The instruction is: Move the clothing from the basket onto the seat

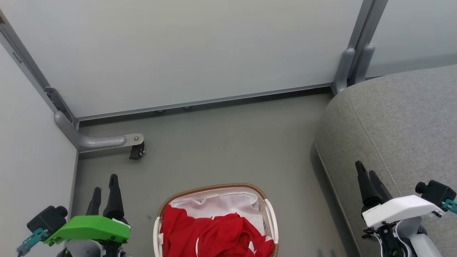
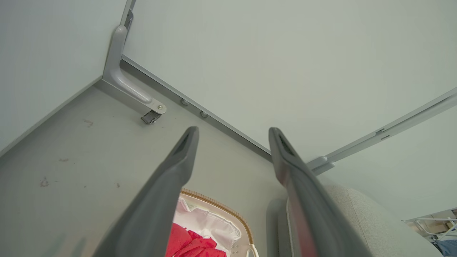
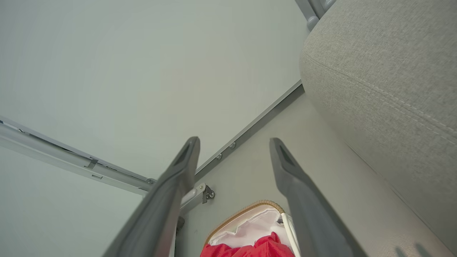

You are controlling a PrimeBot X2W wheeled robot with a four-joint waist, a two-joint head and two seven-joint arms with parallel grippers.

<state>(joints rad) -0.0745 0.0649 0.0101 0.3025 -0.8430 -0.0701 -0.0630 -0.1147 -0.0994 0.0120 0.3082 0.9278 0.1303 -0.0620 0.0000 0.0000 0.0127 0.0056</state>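
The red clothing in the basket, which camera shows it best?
The head view: the clothing lies in the basket, broadly visible from above. Both wrist views catch a small red patch at the bottom edge.

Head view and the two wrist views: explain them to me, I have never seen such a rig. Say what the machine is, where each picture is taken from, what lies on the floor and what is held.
This is a wheeled robot with two arms, each ending in a gripper with two long dark fingers. The head view looks down from its head: the left gripper, with a green cover, is at lower left, the right gripper, with a white cover, at lower right. Each wrist view looks along one gripper's own fingers. On the grey floor stands the basket, and the red clothing lies in it on a white liner. The grey seat is to the right. Both grippers are open and hold nothing.
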